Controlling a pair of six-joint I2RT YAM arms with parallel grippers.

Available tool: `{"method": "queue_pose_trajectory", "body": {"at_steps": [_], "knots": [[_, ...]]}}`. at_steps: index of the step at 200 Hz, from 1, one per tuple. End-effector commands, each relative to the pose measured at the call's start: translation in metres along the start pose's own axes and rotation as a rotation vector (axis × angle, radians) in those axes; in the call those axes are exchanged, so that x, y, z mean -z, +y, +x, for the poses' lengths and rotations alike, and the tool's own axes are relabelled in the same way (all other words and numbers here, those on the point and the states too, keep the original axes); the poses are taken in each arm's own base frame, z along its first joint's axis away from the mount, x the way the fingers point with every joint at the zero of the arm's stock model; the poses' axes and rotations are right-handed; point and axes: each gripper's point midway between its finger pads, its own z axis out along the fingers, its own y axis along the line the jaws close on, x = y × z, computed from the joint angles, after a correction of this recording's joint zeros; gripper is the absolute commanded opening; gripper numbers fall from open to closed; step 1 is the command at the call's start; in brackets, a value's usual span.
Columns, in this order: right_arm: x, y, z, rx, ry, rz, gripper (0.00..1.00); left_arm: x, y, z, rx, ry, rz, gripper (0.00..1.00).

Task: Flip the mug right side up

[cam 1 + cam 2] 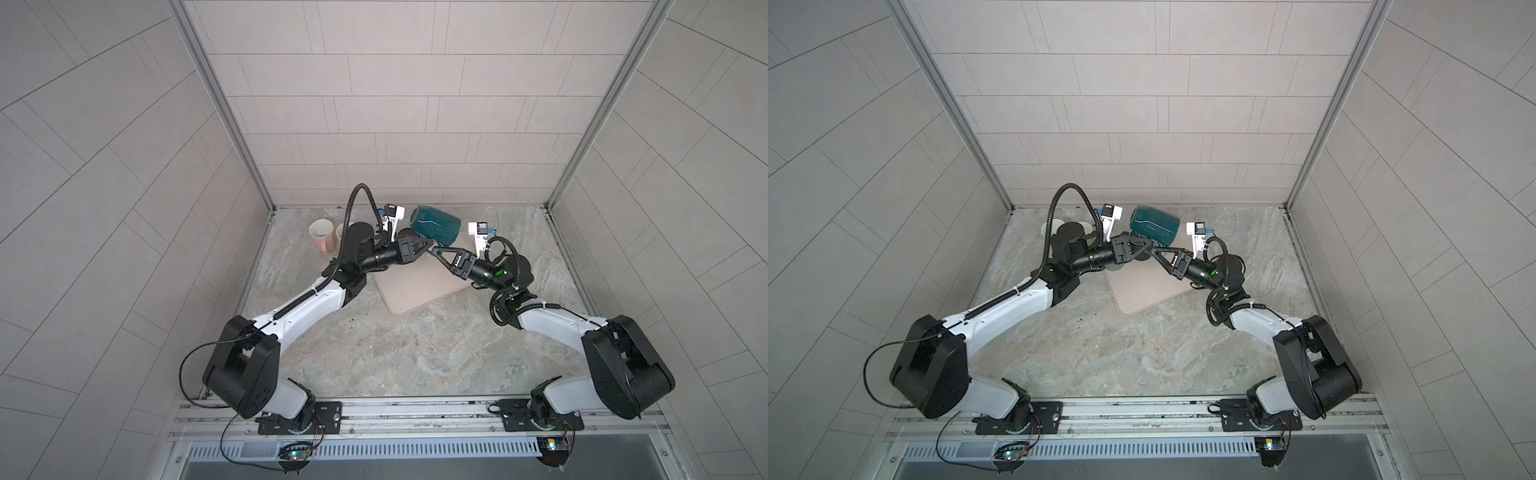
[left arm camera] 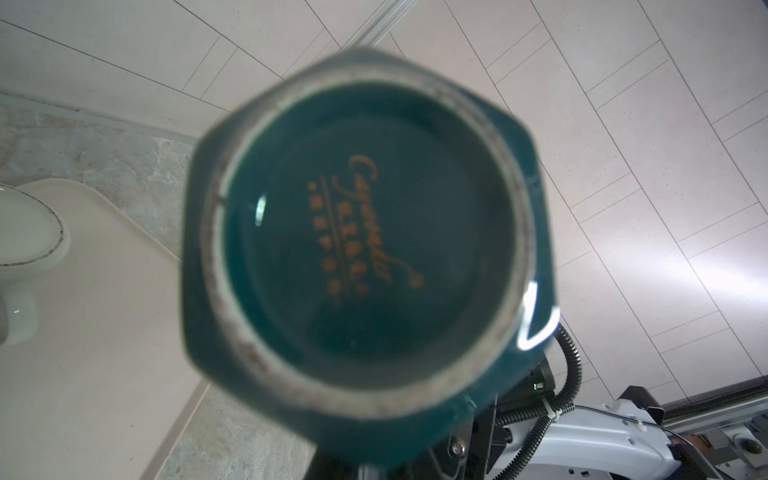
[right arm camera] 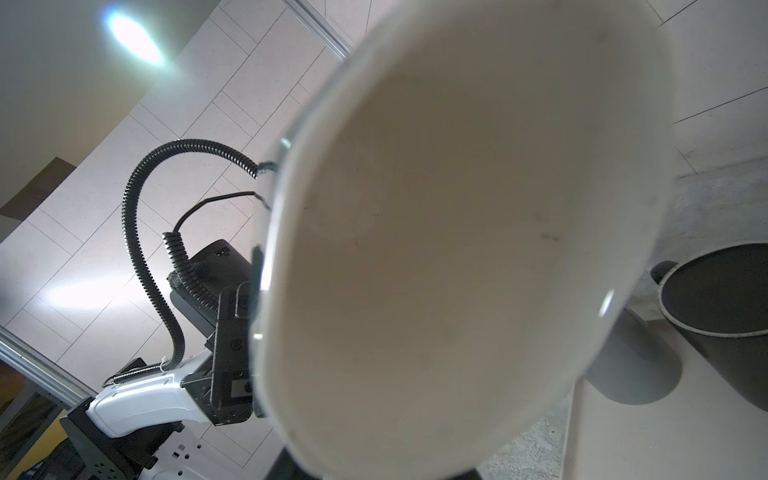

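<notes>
Pink mug (image 1: 322,241) back-left, dark mug (image 3: 715,316) close by. Teal mug (image 1: 436,226) sideways in the air over tray (image 1: 415,291), white inside. Left gripper (image 1: 424,246) pinched tight, probably on its handle. Right gripper (image 1: 438,250) at the handle side, grip unclear.

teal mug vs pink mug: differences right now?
Colour: the teal mug is dark teal outside; the pink mug is pale pink.
Pose: teal mug is tipped on its side; pink mug stands upright, mouth up.
Support: teal mug is lifted above the tray; pink mug sits on the table.
Both have pale insides.
</notes>
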Motion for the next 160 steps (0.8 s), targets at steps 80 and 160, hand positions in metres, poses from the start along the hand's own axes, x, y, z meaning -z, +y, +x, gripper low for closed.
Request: {"method": "queue_pose_trajectory", "body": {"at_steps": [80, 160], "knots": [[-0.006, 0.033, -0.044, 0.091, -0.114, -0.068, 0.11, -0.003, -0.024, 0.012, -0.097, 0.077, 0.069, 0.00], [-0.011, 0.042, -0.043, 0.097, -0.110, -0.071, 0.00, -0.004, -0.006, 0.014, -0.116, 0.071, -0.005, 0.00]]}}
